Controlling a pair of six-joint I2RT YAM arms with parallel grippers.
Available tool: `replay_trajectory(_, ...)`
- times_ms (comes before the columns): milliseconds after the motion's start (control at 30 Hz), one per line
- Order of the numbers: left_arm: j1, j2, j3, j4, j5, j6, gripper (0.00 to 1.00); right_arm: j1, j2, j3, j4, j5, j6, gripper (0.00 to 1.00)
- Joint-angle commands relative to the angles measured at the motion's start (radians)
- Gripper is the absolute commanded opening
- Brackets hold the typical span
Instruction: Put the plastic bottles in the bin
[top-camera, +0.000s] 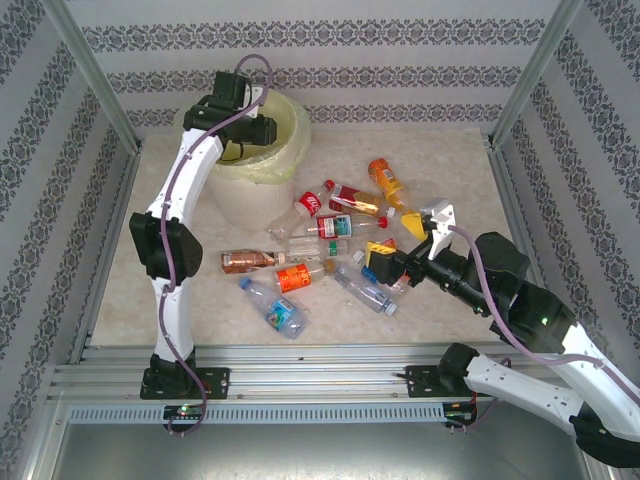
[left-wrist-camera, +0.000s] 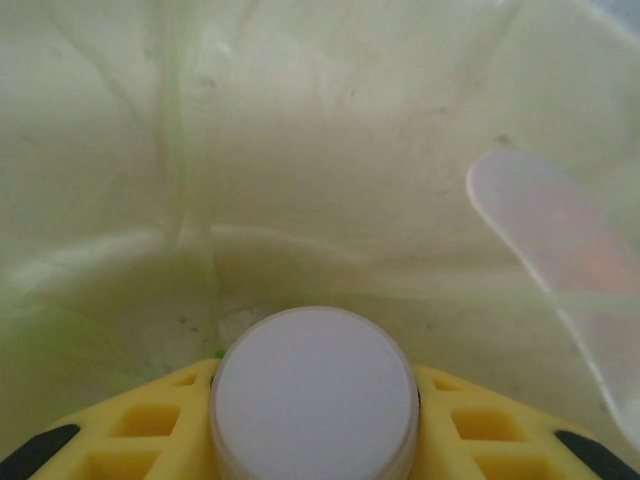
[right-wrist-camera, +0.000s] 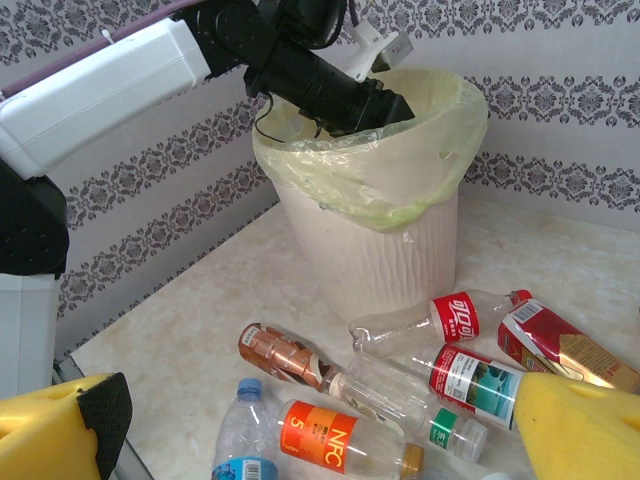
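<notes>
At the far left of the surface (top-camera: 200, 310) stands the cream bin (top-camera: 250, 188), lined with a pale yellow bag (right-wrist-camera: 400, 170). The left arm bends over its rim and the left end effector (top-camera: 243, 147) hangs down inside it. In the left wrist view its yellow fingers (left-wrist-camera: 480, 425) are clamped on a bottle with a white cap (left-wrist-camera: 313, 395), held above the bottom of the bag. To the right of that cap, a pale blurred shape (left-wrist-camera: 560, 250) with an orange tinge lies against the bag; I cannot tell what it is.

The other bottles lie on their sides in a loose pile, in front of the bin and to its right. Leftmost is a brown-labelled bottle (top-camera: 250, 261), with a blue-capped bottle (top-camera: 273, 306) nearer the arms. Next comes an orange-labelled bottle (top-camera: 300, 276), then a clear bottle with a red label (top-camera: 305, 207) just beside the bin's foot. Further right are a white-and-red labelled bottle (top-camera: 343, 226), a red pack-like bottle (top-camera: 356, 198), a small clear bottle (top-camera: 366, 289) and an orange bottle (top-camera: 387, 180) at the far edge.

At the pile's right side is the right end effector (top-camera: 397, 238), its fingers (right-wrist-camera: 590, 430) spread wide apart with nothing between them.
</notes>
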Motion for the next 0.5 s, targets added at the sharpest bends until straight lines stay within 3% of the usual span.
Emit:
replay_trajectory(0,0.008,0.012,0.000,-0.030,0.025,-0.013,0.37,-0.007,-0.015,-0.003,-0.022,0.017,0.014,0.98)
replay_trajectory(233,0.009,0.012,-0.001,-0.041,0.016,-0.022,0.49,-0.007,-0.024,-0.005,-0.049,0.024,0.023,0.98)
replay_trajectory(400,0.008,-0.003,0.000,-0.045,0.003,-0.022,0.63,-0.007,-0.029,-0.013,-0.052,0.026,0.031,0.98)
replay_trajectory(467,0.008,-0.012,0.001,-0.047,-0.013,-0.026,0.73,-0.007,-0.031,-0.014,-0.054,0.027,0.035,0.98)
